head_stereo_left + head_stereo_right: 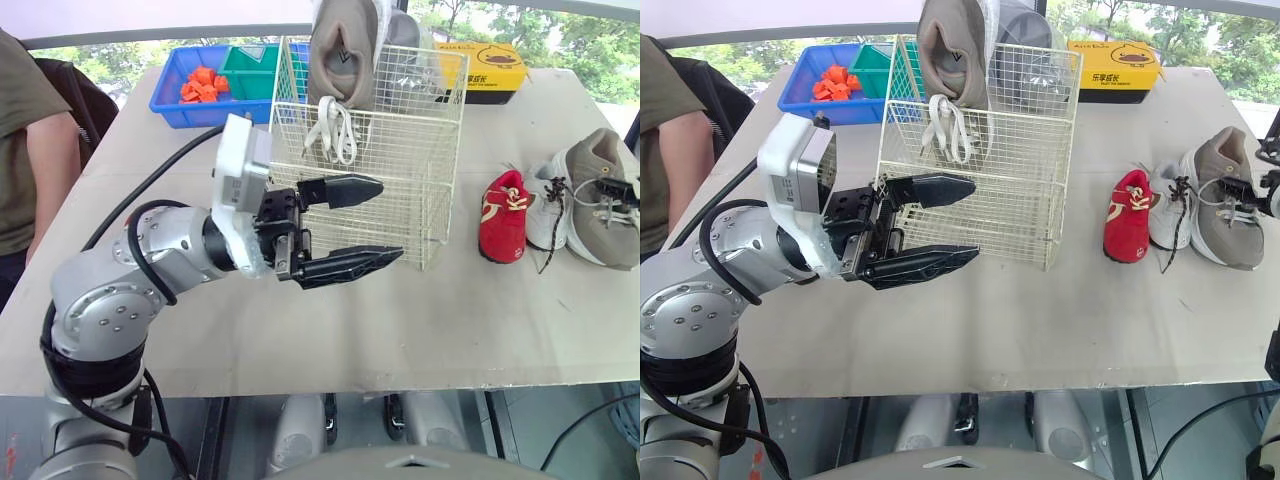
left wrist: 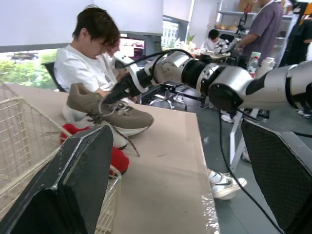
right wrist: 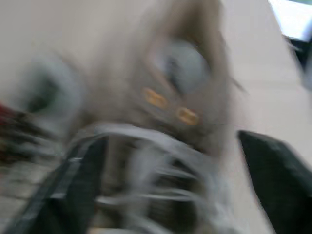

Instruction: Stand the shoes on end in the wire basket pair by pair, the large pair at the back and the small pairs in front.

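One grey shoe point(image 1: 340, 50) stands at the back of the basket point(image 1: 440, 140); its mate point(image 1: 600, 200) lies on the table point(image 1: 400, 330), straddled by the right gripper point(image 3: 168, 141), jaws spread, likely for pickup. The left gripper point(image 1: 388, 222) hangs open-jawed before the basket.

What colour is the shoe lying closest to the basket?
Red shoe; best in left eye view.

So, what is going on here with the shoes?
The robot is loading shoes into the wire basket. One large grey shoe stands on end at its back. The right gripper, open, straddles the second grey shoe on the table, beside a red shoe and a white shoe. The left gripper hovers open and empty before the basket.
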`<state>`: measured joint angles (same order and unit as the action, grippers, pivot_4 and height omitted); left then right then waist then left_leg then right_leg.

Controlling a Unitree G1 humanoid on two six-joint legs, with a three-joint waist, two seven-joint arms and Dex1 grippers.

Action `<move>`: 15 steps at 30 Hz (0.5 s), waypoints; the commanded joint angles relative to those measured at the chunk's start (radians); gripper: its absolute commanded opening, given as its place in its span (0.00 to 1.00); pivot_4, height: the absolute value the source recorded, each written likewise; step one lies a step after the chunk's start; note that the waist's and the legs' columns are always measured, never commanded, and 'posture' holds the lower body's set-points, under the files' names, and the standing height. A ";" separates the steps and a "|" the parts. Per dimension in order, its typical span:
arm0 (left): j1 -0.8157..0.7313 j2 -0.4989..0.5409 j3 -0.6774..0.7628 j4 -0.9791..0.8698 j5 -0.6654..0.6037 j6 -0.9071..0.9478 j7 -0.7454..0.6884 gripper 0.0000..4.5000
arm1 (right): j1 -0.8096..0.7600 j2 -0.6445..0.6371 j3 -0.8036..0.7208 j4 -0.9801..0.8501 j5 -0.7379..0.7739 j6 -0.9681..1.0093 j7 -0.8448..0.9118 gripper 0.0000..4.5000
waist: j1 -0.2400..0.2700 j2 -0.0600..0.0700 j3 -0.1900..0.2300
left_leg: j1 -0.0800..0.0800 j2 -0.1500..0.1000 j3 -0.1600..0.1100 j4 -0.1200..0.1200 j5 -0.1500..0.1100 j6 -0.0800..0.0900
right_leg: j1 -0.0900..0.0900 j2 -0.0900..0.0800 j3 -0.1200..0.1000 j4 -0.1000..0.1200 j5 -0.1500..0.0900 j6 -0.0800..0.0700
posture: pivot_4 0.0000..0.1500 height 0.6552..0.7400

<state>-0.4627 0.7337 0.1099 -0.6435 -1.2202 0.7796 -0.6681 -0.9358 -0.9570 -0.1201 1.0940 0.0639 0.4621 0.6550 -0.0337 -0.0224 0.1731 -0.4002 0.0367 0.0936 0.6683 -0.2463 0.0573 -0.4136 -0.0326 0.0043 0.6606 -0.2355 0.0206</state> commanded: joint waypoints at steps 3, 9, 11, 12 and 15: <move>0.038 0.014 0.050 -0.076 -0.030 -0.014 0.053 1.00 | -0.076 0.002 0.003 0.171 -0.056 -0.049 -0.104 0.98 | -0.001 0.000 0.000 | -0.001 0.000 0.001 0.000 0.001 -0.002 | 0.000 0.000 0.001 -0.001 0.001 0.002 | 1.00 1.00; 0.100 0.036 0.089 -0.143 -0.091 -0.016 0.145 1.00 | -0.073 0.031 -0.047 0.236 -0.026 0.028 -0.070 0.98 | 0.007 -0.003 0.000 | -0.001 0.000 0.000 0.001 0.001 -0.001 | 0.002 -0.003 0.001 -0.003 0.000 0.000 | 1.00 1.00; 0.113 0.047 0.099 -0.157 -0.114 -0.018 0.164 1.00 | -0.060 0.034 -0.057 0.245 -0.024 0.050 -0.042 0.87 | 0.006 -0.003 -0.001 | 0.000 0.000 0.000 0.001 0.001 -0.001 | 0.002 -0.003 0.001 -0.002 0.000 0.000 | 1.00 1.00; 0.119 0.055 0.107 -0.163 -0.130 -0.017 0.170 1.00 | -0.052 0.034 -0.058 0.247 -0.029 0.050 -0.046 0.79 | 0.006 -0.004 -0.001 | 0.000 0.000 0.000 0.001 0.000 0.000 | 0.002 -0.003 0.001 -0.002 0.000 0.000 | 1.00 1.00; 0.135 0.087 0.124 -0.171 -0.168 -0.015 0.173 1.00 | -0.039 0.034 -0.058 0.248 -0.039 0.049 -0.036 0.52 | 0.010 -0.005 -0.002 | 0.001 0.001 -0.001 0.001 0.000 0.001 | 0.003 -0.003 -0.001 -0.002 0.000 -0.001 | 1.00 1.00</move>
<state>-0.3263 0.8076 0.2020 -0.7853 -1.3521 0.7797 -0.4970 -0.9983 -0.9277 -0.1839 1.3125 0.0416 0.4817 0.6048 -0.0237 -0.0272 0.1715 -0.3994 0.0374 0.0923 0.6692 -0.2468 0.0579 -0.4111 -0.0356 0.0037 0.6588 -0.2356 0.0198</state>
